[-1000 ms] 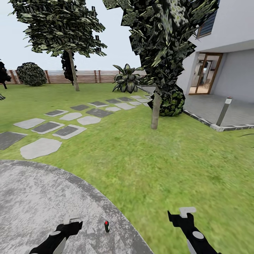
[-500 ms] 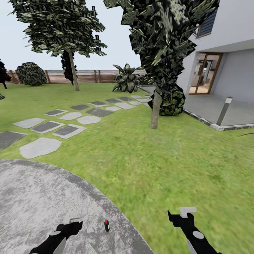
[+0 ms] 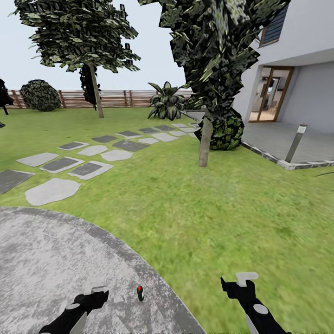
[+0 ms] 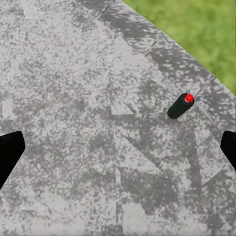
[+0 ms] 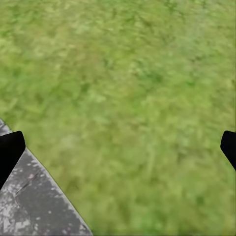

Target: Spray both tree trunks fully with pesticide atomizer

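Note:
The pesticide atomizer stands upright on the mottled grey floor, near its curved edge; it is small and dark with a red top. My left gripper hovers open just to its left, apart from it. In the left wrist view the atomizer lies off to one side of the open left gripper, on the floor. My right gripper is open over the lawn, and in its wrist view the right gripper holds nothing. One tree trunk rises mid-lawn; another tree trunk stands far back left.
Flat grey stepping stones cross the lawn on the left. A white house with a paved patio and a short bollard stands at the right. A dark bush, a striped plant and the slatted fence lie behind.
The whole picture has shifted slightly, so the camera has moved a little. Both grippers keep their places and stay open; the atomizer still stands on the floor.

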You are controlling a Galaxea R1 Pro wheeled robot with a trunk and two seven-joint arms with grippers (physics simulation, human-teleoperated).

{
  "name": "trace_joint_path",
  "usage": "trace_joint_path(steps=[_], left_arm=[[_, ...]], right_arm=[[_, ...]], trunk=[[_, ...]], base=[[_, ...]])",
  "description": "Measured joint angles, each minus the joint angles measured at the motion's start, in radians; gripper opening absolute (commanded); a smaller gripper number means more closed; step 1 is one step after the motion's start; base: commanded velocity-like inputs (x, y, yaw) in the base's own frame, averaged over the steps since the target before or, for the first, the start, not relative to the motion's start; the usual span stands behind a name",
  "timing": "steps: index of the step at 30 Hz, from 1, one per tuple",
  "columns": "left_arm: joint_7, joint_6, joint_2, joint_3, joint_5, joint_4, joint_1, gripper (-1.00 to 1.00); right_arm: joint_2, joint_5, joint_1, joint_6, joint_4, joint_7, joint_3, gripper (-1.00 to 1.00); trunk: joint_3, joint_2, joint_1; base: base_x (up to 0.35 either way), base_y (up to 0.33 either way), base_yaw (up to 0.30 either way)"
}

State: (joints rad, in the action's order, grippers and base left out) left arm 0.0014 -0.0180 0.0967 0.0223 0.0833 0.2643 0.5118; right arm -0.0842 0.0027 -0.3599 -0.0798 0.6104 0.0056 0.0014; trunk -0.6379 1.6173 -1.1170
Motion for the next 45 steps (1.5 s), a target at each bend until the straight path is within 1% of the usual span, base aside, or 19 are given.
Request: trace_joint_path(steps=[9, 45], left_arm=[[0.000, 0.000, 0.001, 0.004, 0.000, 0.000, 0.001, 1.00], [0.000, 0.000, 0.002, 0.011, 0.000, 0.000, 0.003, 1.00]], right_arm=[[0.000, 0.000, 0.000, -0.001, -0.001, 0.000, 0.000, 1.00], [0.001, 0.000, 0.000, -0.002, -0.002, 0.000, 0.001, 1.00]], trunk=[[-0.040, 0.063, -0.035], [-0.154, 0.315, -0.173]], base=[[0.000, 0.000, 0.000], [0.000, 0.000, 0.000]])
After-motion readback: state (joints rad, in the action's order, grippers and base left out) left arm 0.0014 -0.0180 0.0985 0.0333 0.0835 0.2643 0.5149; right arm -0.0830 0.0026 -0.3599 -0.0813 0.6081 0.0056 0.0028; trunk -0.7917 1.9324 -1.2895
